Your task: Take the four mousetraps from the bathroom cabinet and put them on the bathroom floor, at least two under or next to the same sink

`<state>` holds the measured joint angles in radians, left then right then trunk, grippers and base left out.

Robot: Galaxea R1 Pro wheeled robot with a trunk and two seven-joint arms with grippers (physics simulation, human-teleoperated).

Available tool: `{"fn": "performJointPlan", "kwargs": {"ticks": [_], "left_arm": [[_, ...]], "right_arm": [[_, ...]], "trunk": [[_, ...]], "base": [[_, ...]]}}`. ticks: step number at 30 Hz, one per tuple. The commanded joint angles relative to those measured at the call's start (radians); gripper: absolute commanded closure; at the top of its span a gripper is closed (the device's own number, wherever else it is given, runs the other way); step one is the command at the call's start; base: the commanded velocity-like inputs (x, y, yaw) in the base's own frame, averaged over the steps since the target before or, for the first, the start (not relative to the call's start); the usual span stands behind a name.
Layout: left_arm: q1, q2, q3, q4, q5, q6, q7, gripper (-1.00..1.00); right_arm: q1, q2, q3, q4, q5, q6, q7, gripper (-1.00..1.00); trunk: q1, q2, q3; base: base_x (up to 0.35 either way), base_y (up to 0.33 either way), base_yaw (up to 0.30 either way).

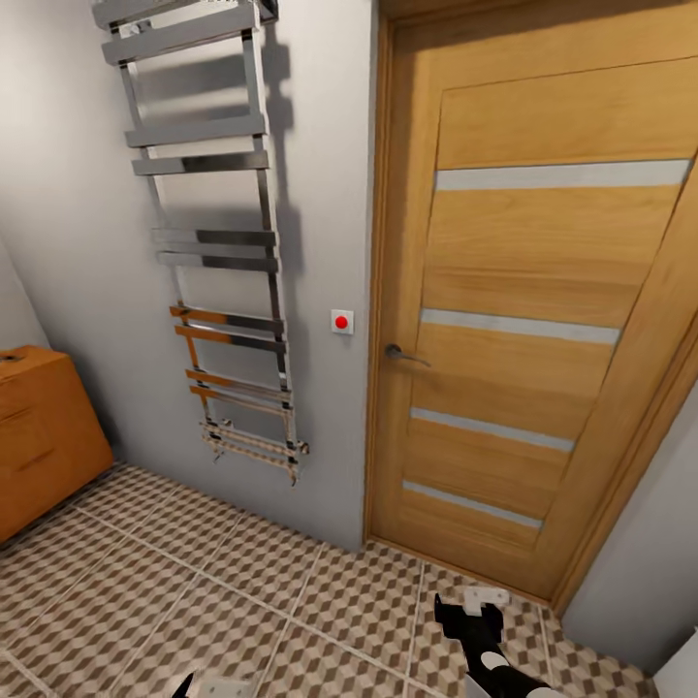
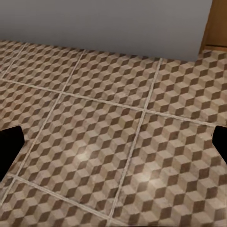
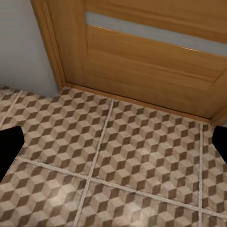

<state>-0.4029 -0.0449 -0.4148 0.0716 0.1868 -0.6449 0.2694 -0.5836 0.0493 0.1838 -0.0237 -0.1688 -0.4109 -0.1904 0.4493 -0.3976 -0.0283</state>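
The cabinet (image 1: 39, 441), a low orange-brown wooden chest, stands at the left edge of the head view against the grey wall. A mousetrap shows as a small dark thing on the cabinet top; the sink is out of view. The bathroom floor (image 1: 242, 591) of cube-patterned tiles spreads below. My right arm (image 1: 480, 645) reaches over the tiles in front of the door. In the left wrist view my left gripper (image 2: 113, 146) is open over bare tiles, dark fingertips (image 2: 9, 146) wide apart. My right gripper (image 3: 113, 144) is open too, with nothing between its fingers, above tiles by the door's foot.
A wooden door (image 1: 543, 320) with grey stripes and a lever handle (image 1: 402, 355) stands shut ahead to the right. A chrome towel radiator (image 1: 218, 242) hangs on the grey wall, a red button (image 1: 341, 322) beside it. A white corner (image 1: 683, 669) shows at bottom right.
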Motion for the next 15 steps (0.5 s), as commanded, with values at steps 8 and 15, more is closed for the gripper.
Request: {"fn": "performJointPlan", "kwargs": {"ticks": [8, 15], "left_arm": [[-0.002, -0.001, -0.009, 0.004, 0.007, -0.006, 0.002, -1.00], [-0.002, -0.001, -0.009, 0.004, 0.007, -0.006, 0.002, -1.00]], "right_arm": [[-0.001, 0.000, 0.009, 0.001, -0.009, -0.003, -0.003, -1.00], [-0.001, 0.000, 0.009, 0.001, -0.009, -0.003, -0.003, -1.00]], "trunk": [[0.001, -0.002, -0.002], [0.001, -0.002, -0.002]], "base": [[0.000, 0.000, 0.285], [0.000, 0.000, 0.285]]}}
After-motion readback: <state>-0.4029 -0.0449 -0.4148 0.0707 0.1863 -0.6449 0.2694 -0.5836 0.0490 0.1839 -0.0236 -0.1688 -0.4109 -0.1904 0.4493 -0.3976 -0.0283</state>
